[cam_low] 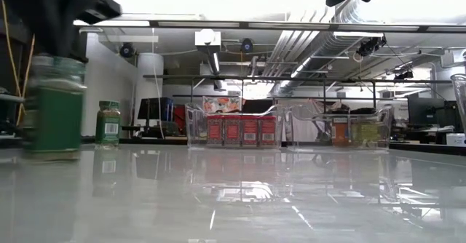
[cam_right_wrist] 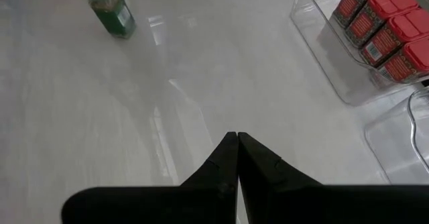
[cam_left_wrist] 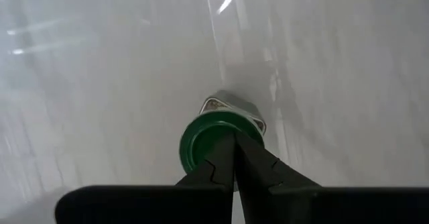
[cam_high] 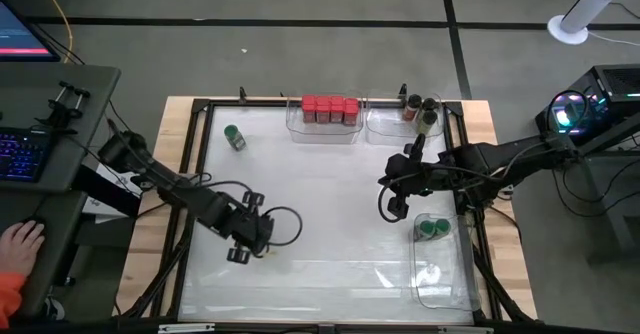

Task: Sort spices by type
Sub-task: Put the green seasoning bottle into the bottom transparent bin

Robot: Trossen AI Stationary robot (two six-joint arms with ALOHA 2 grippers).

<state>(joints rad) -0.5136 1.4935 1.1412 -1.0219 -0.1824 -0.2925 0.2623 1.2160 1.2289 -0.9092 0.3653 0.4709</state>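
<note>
A green-capped spice jar (cam_left_wrist: 204, 143) stands upright on the table near its left front, large and close in the low view (cam_low: 51, 108). My left gripper (cam_left_wrist: 233, 138) is shut right above its cap. Another green-capped jar (cam_high: 234, 137) stands alone at the far left. Several red-capped jars (cam_high: 330, 109) sit in a clear bin at the far edge, with three dark-capped jars (cam_high: 420, 109) in the bin beside it. Green-capped jars (cam_high: 432, 229) sit in a bin at the right. My right gripper (cam_high: 393, 212) is shut and hangs over the table's right middle, touching nothing. My left gripper comes from above, pointing down, with its shut fingertips (cam_left_wrist: 224, 150) over the right part of the jar's green cap (cam_left_wrist: 198, 147). The jar stands on the table. Whether the fingertips touch the cap, I cannot tell.
Clear bins line the far edge (cam_high: 325, 134) and the right edge (cam_high: 440, 274). A black frame (cam_high: 190, 174) borders the table. The glossy middle of the table (cam_high: 330, 214) is open. A person's hand (cam_high: 20, 239) rests at a desk off the left side.
</note>
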